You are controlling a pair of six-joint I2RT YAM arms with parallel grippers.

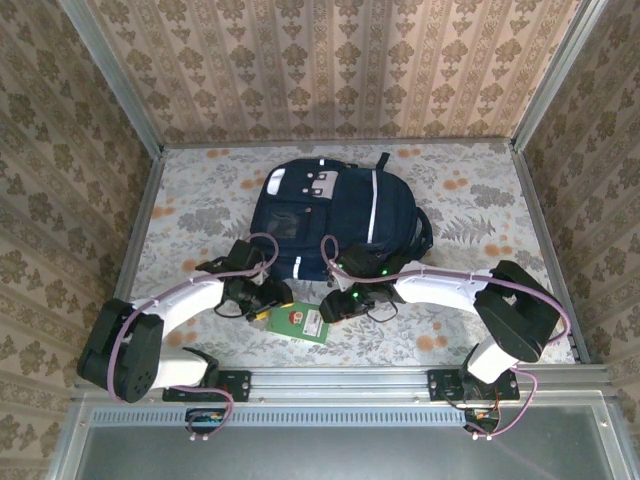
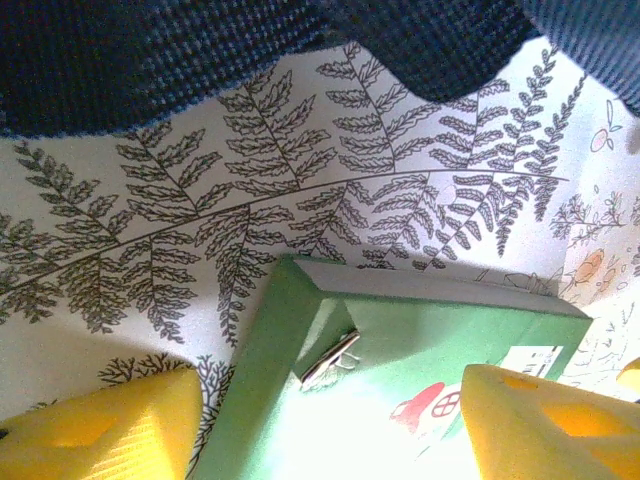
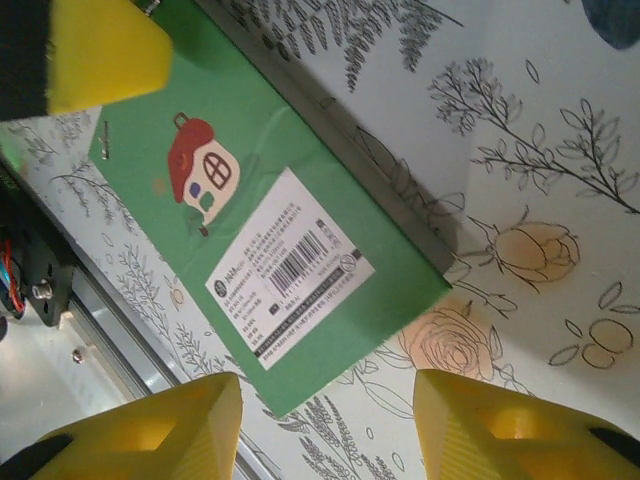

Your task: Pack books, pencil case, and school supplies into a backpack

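- I can't make out an opening on the backpack (image 1: 335, 210), so loading may jam.
- The green book (image 1: 300, 323) lies flat just before it and may slide rather than lift.
- The left gripper (image 2: 330, 375) and right gripper (image 3: 322, 385), both wide and empty, crowd the book and could collide.

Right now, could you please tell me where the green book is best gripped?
Probably by a long edge, from above: the green book lies flat on the table and is thin, so only its edges offer a pinch.
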